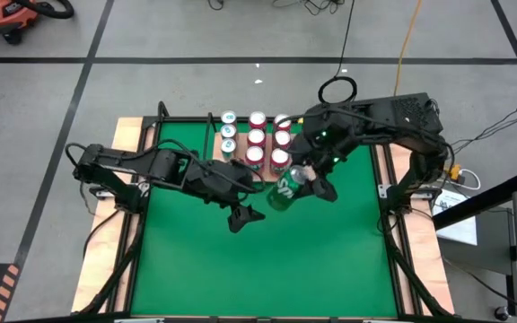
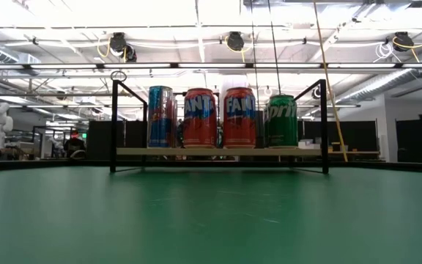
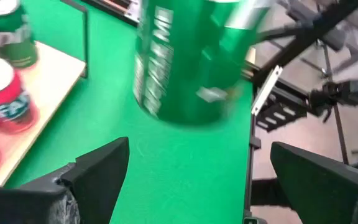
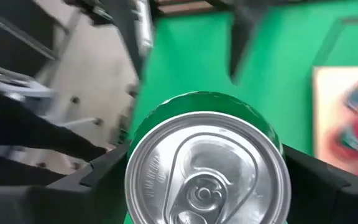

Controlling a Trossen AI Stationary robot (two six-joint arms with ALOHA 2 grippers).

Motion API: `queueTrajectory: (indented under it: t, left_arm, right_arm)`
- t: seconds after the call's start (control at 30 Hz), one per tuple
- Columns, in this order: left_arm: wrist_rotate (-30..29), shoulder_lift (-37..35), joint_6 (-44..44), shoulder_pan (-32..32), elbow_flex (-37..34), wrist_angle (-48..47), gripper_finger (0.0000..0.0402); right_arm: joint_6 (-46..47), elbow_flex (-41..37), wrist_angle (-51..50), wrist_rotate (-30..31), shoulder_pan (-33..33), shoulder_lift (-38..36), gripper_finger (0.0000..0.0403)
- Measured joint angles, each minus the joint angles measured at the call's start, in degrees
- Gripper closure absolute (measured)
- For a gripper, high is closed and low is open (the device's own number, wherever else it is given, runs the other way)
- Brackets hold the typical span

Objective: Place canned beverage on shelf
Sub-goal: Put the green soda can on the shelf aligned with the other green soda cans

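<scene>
My right gripper (image 4: 205, 180) had the green can (image 1: 283, 191), one finger clamped on each side of it just below the rim! From my right wrist I looked straight at its silver lid with the pull tab, green wall curving away behind it. From above, the can hung tilted over the green mat (image 1: 267, 260), white lettering showing on its side, just on the near side of the shelf (image 2: 218, 152). My left gripper (image 1: 245, 218) sat just beside it, to its left and a touch nearer, fingers spread wide and gripping nothing; past those fingers (image 3: 98, 171) the can filled the view, clear of both. The shelf, a pale wooden board in thin black rails, stood at the mat's far edge, already lined with red, blue and green cans (image 2: 218, 117).
</scene>
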Motion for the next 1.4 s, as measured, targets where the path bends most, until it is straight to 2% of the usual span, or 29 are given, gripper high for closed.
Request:
queueTrajectory:
  t: [0.3,0.57,0.93,1.03,1.23,1.4]
  left_arm:
    - [-5.67,-3.23,-4.93,0.02,0.0,-6.1,0.0013]
    - [-6.08,-3.28,-8.93,-1.54,-0.02,-12.4,0.0013]
    - [-9.38,-3.25,-11.35,-4.42,-0.04,-14.92,0.0013]
    - [-9.89,-3.25,-11.33,-4.48,-0.07,-14.88,0.0013]
    - [-10.64,-3.25,-9.88,-4.01,-0.07,-14.74,0.0013]
    - [-10.64,-3.25,-9.76,-3.96,-0.09,-14.72,0.0013]
  right_arm:
    - [-9.23,-0.02,-11.74,8.46,-5.41,-1.4,0.0103]
    - [-13.89,-4.09,-11.47,10.02,-9.6,-1.06,0.0098]
    - [-16.07,-22.09,-11.27,10.41,-14.97,-4.88,0.0097]
    - [-17.35,-27.7,-10.43,13.0,-16.58,-6.2,0.0097]
    - [-18.66,-37.46,-2.17,14.39,-19.13,-7.8,0.0097]
    - [-18.57,-42.57,2.78,16.81,-19.45,-7.75,0.0097]
